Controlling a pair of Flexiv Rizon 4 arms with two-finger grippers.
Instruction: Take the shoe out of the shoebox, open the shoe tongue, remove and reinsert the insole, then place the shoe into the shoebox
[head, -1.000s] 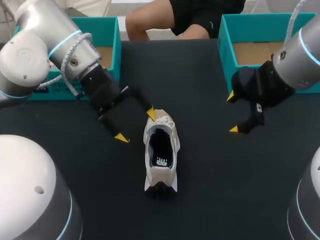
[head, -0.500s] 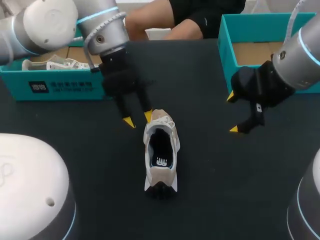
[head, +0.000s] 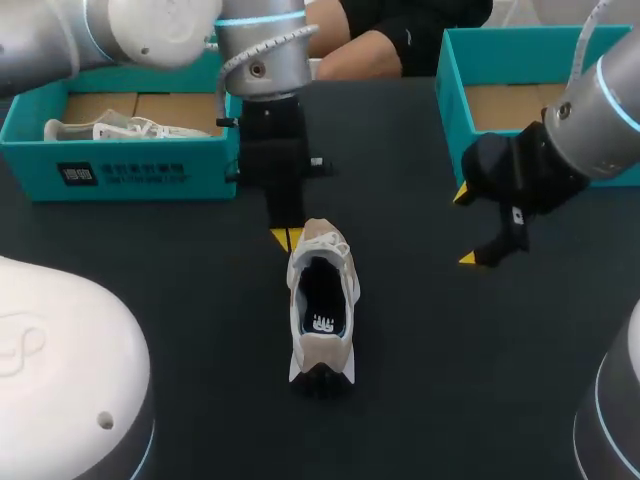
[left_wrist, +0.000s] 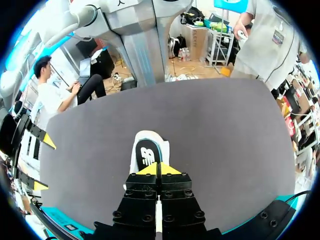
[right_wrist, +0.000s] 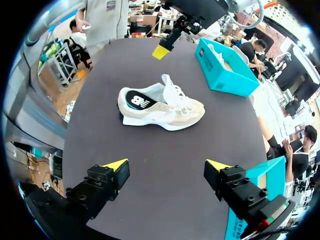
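Your shoe is out of its box and sits upright on the dark table, heel end toward you. It has not moved. The dark insole shows inside it, so it looks to be in place.

The big change is your left arm. A second ago your left gripper was off to the side of the shoe with its fingers spread wide. It has swung round and squeezed its yellow tips together. Now it hangs right at the toe end of the shoe, pinched tight with nothing in it. From the left wrist view, the tips sit just over the front of the shoe, with the insole just ahead of them.

Your right gripper has stayed put, well apart from the shoe on its other side. Its fingers are spread wide and hold nothing.

One teal shoebox stands beyond the shoe on the left gripper's side, with another shoe in it. A second teal box stands beyond the shoe on the right gripper's side.

So the first step looks done. I think the left gripper is lining up for the tongue. Pinched tips cannot grab, so it may need to open, or just push.
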